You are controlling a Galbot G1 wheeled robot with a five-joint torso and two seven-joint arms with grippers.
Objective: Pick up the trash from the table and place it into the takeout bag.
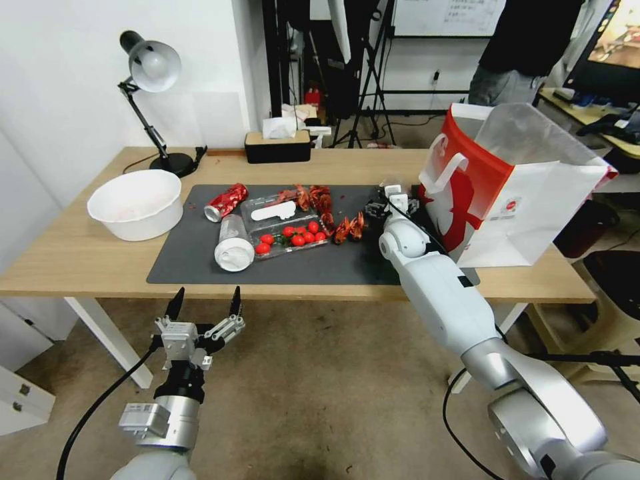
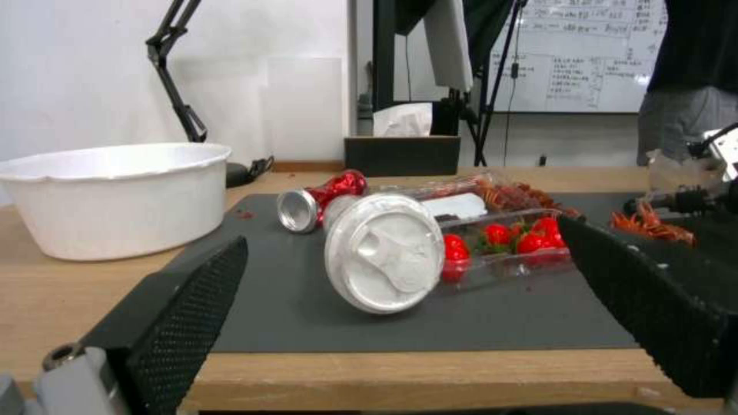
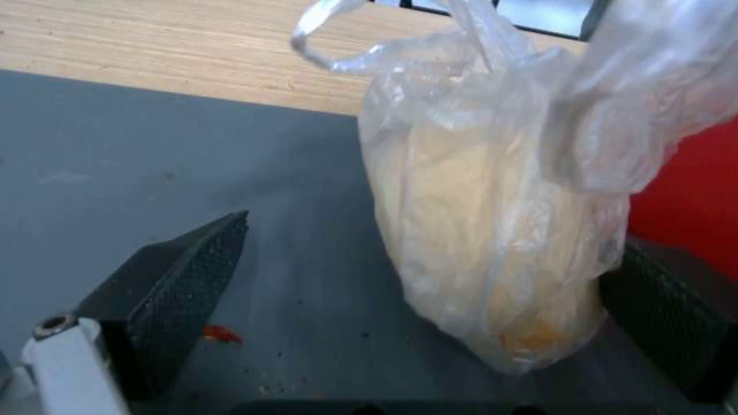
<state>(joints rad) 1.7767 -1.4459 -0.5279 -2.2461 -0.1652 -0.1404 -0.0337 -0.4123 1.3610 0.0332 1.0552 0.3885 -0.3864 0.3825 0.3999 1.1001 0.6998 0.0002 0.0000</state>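
The right end effector (image 3: pixel 415 288), fingers spread wide, is sitting around the small clear plastic bag (image 3: pixel 492 230) on the grey mat, beside the red-and-white paper takeout bag (image 1: pixel 507 193). Soft, light, slippery: pinch the middle. The left end effector (image 1: pixel 205 308) is waiting released, off the table's front edge.

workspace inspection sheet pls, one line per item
surface: wood table with dark mat.
job's things: crushed can, lidded cup, shells, clear bag on the mat; takeout bag upright at the right end.
clutter: white bowl, tomato tray.
grippers: left gripper open, off the table's front edge; right gripper open around the clear bag.
cables: black cable along left arm.
surroundings: lamp, tissue box.
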